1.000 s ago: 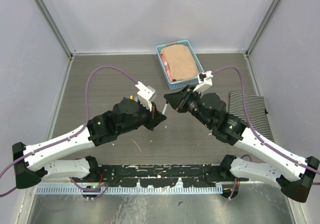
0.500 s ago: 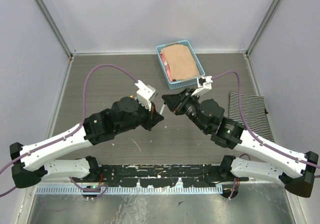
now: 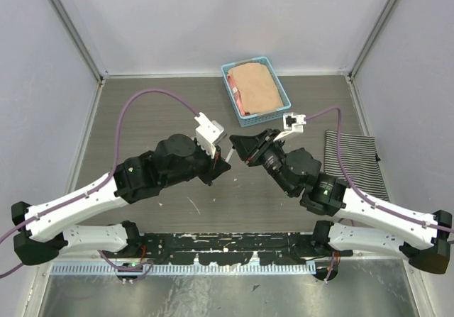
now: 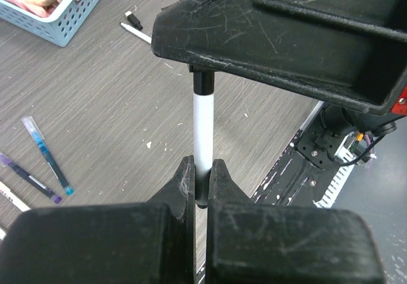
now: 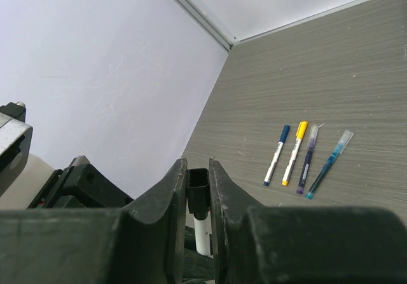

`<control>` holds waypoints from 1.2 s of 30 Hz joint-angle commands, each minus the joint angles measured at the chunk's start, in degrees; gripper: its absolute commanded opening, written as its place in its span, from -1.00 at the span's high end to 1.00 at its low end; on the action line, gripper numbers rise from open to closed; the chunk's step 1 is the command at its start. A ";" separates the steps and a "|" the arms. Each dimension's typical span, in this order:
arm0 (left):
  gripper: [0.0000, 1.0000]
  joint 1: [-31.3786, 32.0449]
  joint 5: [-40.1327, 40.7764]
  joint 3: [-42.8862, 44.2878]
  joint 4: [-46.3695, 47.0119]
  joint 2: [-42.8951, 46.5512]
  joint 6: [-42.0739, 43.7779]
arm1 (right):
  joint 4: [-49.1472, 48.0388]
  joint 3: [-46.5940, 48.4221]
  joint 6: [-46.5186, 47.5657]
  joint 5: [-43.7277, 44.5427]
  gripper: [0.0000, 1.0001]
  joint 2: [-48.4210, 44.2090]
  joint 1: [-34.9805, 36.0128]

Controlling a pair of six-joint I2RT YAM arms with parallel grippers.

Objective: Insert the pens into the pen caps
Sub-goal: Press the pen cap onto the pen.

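Observation:
My left gripper (image 4: 203,166) is shut on the lower end of a white pen (image 4: 203,128), which stands straight out from its jaws. The pen's far end sits in a black pen cap (image 5: 198,192), and my right gripper (image 5: 198,167) is shut on that cap. In the top view the two grippers meet tip to tip at mid-table, left gripper (image 3: 225,162) and right gripper (image 3: 239,147). Several other pens lie side by side on the table: blue-capped (image 5: 277,155), yellow-capped (image 5: 295,152), purple (image 5: 307,160) and teal (image 5: 329,163). Another white pen (image 4: 137,33) lies near the basket.
A blue basket (image 3: 261,119) holding tan cloth stands at the back of the table, just behind my right gripper. A striped cloth (image 3: 355,162) lies at the right edge. Purple cables arc over both arms. A black rail runs along the near edge.
Both my grippers have risen slightly, with the pen and cap still between them. Both grips are unchanged.

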State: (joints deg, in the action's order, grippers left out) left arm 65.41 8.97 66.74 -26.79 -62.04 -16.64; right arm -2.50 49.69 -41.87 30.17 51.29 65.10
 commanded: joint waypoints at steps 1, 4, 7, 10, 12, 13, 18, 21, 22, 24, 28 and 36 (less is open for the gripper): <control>1.00 -1.34 4.32 6.45 22.50 0.67 2.37 | 9.41 -3.50 -1.41 -14.80 1.00 2.88 6.13; 1.00 -1.33 4.41 7.39 22.84 0.48 2.96 | 9.96 -3.84 -1.87 -14.30 1.00 3.28 7.18; 1.00 -1.28 4.41 7.60 23.53 0.47 2.99 | 9.61 -4.57 -2.76 -12.82 1.00 3.38 8.40; 1.00 -1.30 4.19 7.78 24.15 0.59 2.64 | 8.15 -5.55 -3.42 -11.64 1.00 3.54 9.64; 1.00 -1.33 4.17 7.76 24.70 0.64 2.21 | 7.99 -5.66 -3.56 -11.18 1.00 4.35 10.43; 1.00 -1.32 4.21 7.83 24.90 0.76 2.22 | 8.19 -5.47 -3.49 -10.92 1.00 4.86 10.81; 1.00 -1.33 4.08 8.42 24.89 0.52 2.66 | 9.05 -5.29 -3.22 -10.20 1.00 6.56 12.43; 1.00 -1.34 4.23 8.33 25.04 0.79 2.71 | 9.05 -5.55 -3.26 -10.85 1.00 7.02 12.66; 1.00 -1.36 4.36 8.23 25.29 0.91 2.74 | 9.02 -5.64 -3.37 -10.96 1.00 7.11 12.68; 1.00 -1.38 4.47 8.17 25.73 1.02 2.60 | 8.57 -5.97 -3.63 -11.01 1.00 7.16 12.82; 1.00 -1.33 3.75 8.38 26.78 0.63 2.17 | 8.49 -6.32 -4.08 -10.15 1.00 7.00 13.03; 1.00 -1.36 2.79 7.08 26.17 0.22 1.94 | 12.27 -2.59 -1.74 -4.34 1.00 4.47 12.99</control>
State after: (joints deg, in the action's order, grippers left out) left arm 65.39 8.43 67.85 -31.31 -62.11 -14.17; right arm -5.54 47.99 -42.37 41.01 53.23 71.75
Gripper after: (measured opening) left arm 0.040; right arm 0.226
